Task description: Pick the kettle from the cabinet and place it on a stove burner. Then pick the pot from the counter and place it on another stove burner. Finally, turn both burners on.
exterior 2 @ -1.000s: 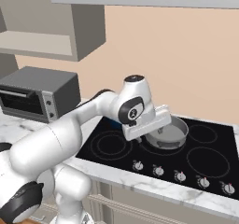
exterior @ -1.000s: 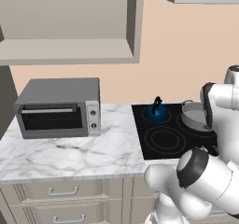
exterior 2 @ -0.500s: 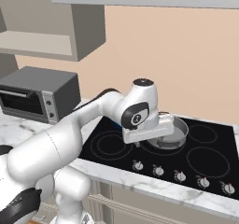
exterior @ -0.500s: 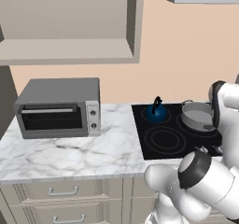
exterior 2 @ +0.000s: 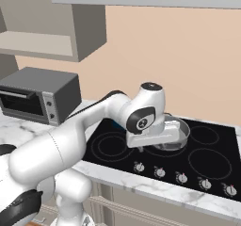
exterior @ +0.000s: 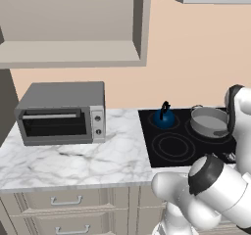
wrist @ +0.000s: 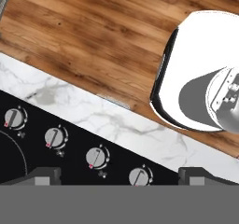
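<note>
The jaws stand wide open and empty; the knobs are seen just beyond them, in a row along the cooktop front

The marble table carries a toaster oven and the black cooktop, where kettle and pot apparently rest on burners.

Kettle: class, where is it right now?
In the left base view the kettle stands on the cooktop's back left burner, just left of the pot and right of the toaster oven.
</note>
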